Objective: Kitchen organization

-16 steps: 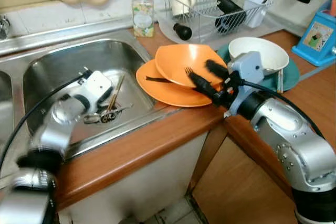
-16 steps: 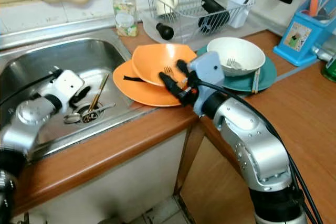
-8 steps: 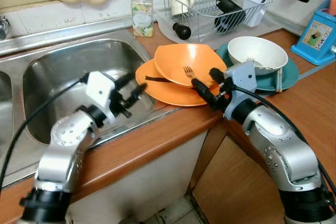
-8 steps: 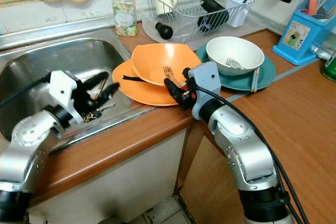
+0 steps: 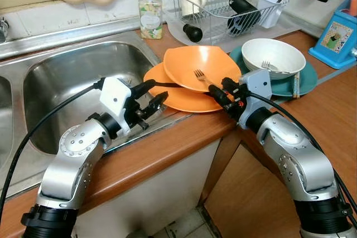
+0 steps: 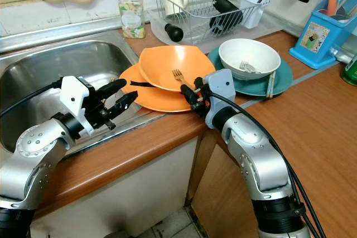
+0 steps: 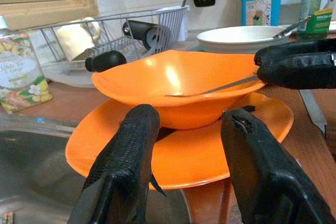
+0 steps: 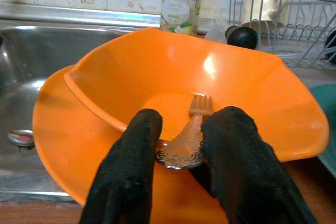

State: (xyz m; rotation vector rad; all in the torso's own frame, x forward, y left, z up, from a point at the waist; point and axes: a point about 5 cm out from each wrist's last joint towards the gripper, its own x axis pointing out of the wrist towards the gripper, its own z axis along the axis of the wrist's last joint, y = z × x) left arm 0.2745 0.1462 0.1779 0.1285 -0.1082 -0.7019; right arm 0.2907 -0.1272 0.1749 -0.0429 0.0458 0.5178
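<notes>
An orange bowl [image 5: 202,66] sits on an orange plate [image 5: 173,96] at the counter's edge beside the sink. My right gripper [image 5: 218,90] is shut on the handle of a metal fork [image 5: 199,75], whose tines rest inside the bowl; the right wrist view shows the fork [image 8: 189,135] pinched between both fingers over the bowl's rim [image 8: 247,103]. My left gripper [image 5: 152,96] is open and hovers at the sink's right edge, pointing at the plate's left rim. In the left wrist view its fingers [image 7: 128,156] frame the plate [image 7: 194,156] and bowl [image 7: 173,80].
A white bowl [image 5: 279,54] holding another fork sits on a teal plate [image 5: 304,82] to the right. Behind stand a wire dish rack [image 5: 223,4] and a soap bottle [image 5: 149,15]. The steel sink [image 5: 67,76] lies left; a blue utensil holder [image 5: 337,37] is far right.
My left gripper rose out of the sink and swung right to the orange plate's edge. My right gripper drew back slightly toward the counter edge and closed on the fork.
</notes>
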